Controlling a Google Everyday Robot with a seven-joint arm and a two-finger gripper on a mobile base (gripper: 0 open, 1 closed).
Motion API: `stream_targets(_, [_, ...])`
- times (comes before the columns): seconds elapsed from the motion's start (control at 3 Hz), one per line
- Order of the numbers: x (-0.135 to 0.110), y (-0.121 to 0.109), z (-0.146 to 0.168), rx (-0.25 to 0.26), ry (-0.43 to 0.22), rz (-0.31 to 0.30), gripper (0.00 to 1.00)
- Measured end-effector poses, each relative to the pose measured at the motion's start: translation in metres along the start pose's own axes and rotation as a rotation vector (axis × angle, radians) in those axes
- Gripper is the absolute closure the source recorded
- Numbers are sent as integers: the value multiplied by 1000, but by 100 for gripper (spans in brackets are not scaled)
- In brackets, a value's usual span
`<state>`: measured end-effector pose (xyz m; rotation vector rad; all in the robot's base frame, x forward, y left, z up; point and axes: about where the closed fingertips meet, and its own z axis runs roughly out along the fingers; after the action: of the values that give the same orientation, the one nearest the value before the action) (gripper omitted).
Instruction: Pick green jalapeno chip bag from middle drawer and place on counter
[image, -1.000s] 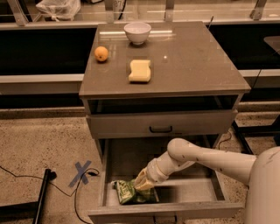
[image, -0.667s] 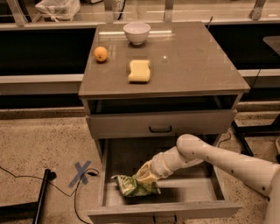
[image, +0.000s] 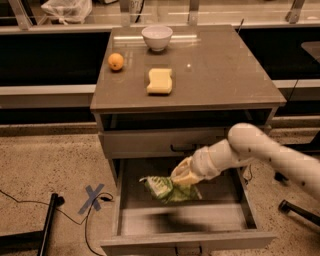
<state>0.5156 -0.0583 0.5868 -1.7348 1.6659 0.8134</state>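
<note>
The green jalapeno chip bag (image: 165, 189) hangs lifted above the floor of the open middle drawer (image: 186, 234), near its middle. My gripper (image: 184, 178) is at the bag's upper right and is shut on the bag's top edge. My white arm reaches in from the right. The counter (image: 220, 70) is the grey-brown cabinet top above the drawers.
On the counter stand a white bowl (image: 157, 37), an orange (image: 116, 61) and a yellow sponge (image: 160, 81). The upper drawer front (image: 165, 142) hangs partly behind my arm. A blue tape cross (image: 93, 198) and black cables lie on the speckled floor at left.
The gripper has risen and moved right, lifting the bag from the drawer's front left toward its middle.
</note>
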Motion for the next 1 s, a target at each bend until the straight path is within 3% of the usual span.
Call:
stream_targets(0.33, [-53, -16, -93, 60, 76, -68, 100])
stream_targets(0.67, [-104, -31, -166, 108, 160, -147, 100])
stream_targets(1.0, [-142, -65, -232, 146, 262, -200, 100])
